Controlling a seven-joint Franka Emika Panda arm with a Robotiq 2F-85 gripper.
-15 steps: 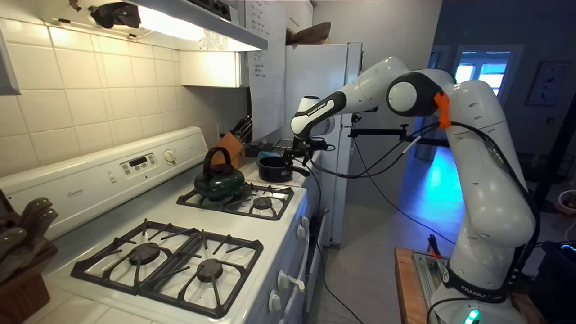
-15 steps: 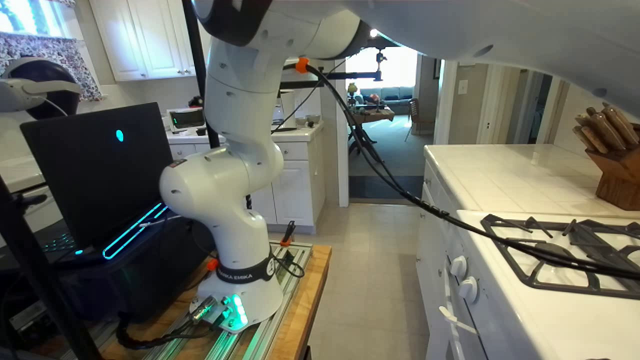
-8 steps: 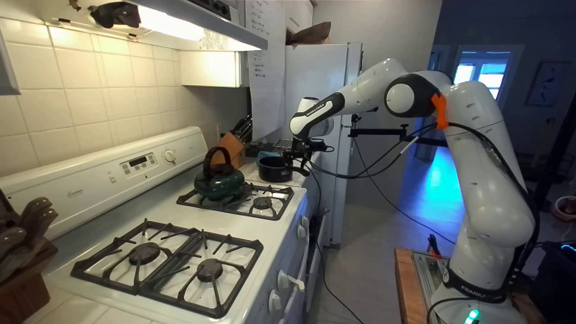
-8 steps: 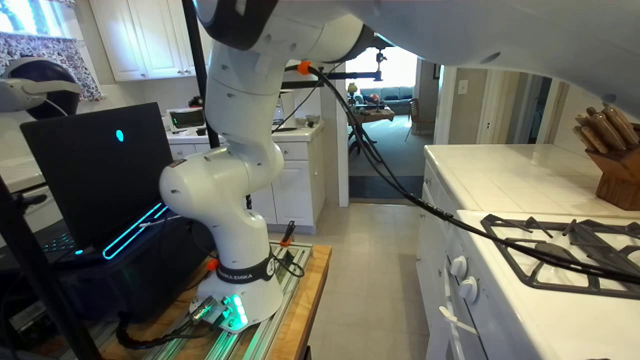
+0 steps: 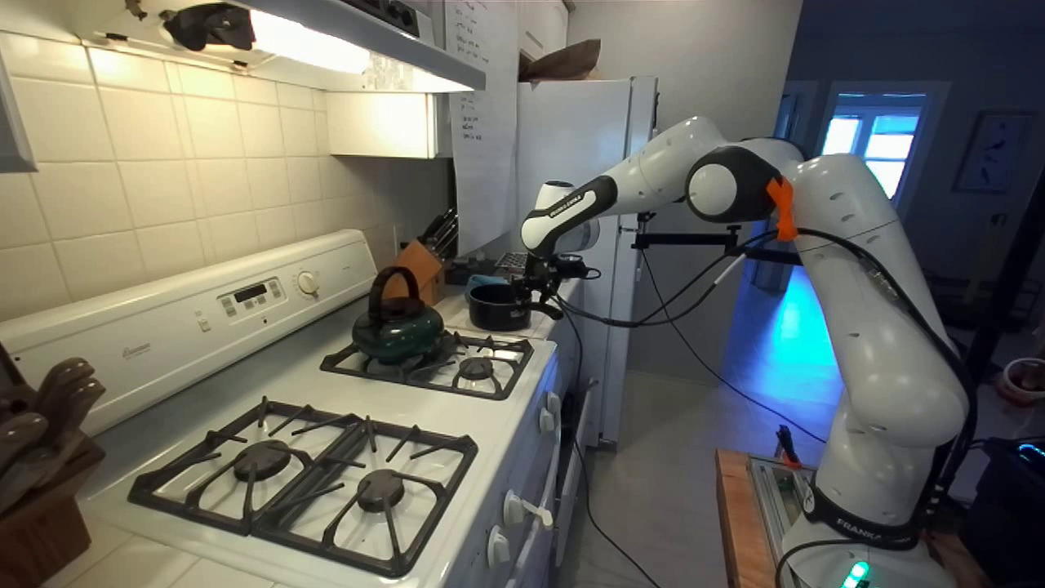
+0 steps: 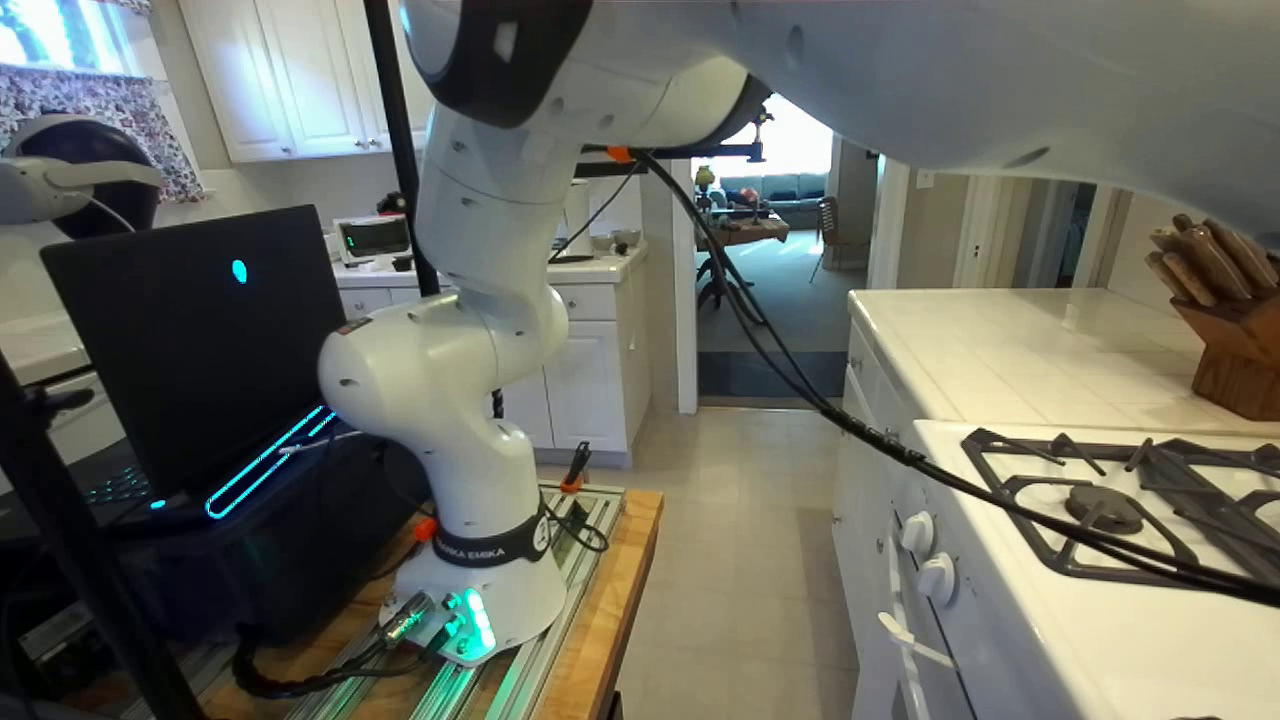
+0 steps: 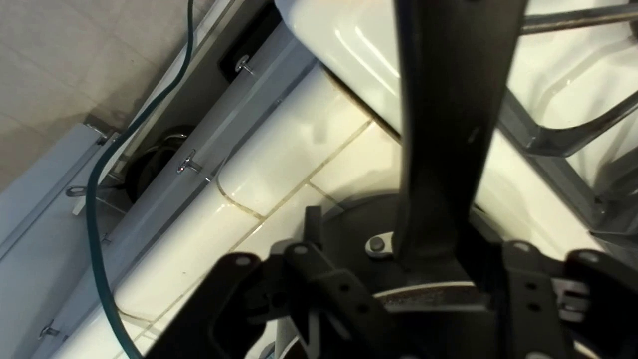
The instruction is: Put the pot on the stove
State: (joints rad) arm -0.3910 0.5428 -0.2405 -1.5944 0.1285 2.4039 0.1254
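Observation:
The small black pot (image 5: 494, 310) sits on the white tiled counter beyond the stove (image 5: 400, 420) in an exterior view. In the wrist view, the pot's side (image 7: 344, 234) is below my fingers, and its black handle (image 7: 453, 124) runs up the picture. My gripper (image 7: 396, 227) is open with the handle between its fingers. The left finger stands clear of the handle; the right one is close beside it, and I cannot tell if it touches. My gripper also shows over the pot's handle side in an exterior view (image 5: 532, 287). The stove's near part shows in an exterior view (image 6: 1120, 610).
A dark green kettle (image 5: 398, 331) stands on a far burner, close to the pot. A knife block (image 5: 420, 273) is behind it. Another knife block (image 6: 1240, 350) stands at the opposite end. Arm cables (image 6: 960, 485) hang across the stove front. A drawer (image 7: 159, 149) below the counter is open.
The arm's elbow and forearm have lowered and shifted a little toward the stove, and the wrist has dipped slightly. The hanging cables moved along. The pot has not visibly moved.

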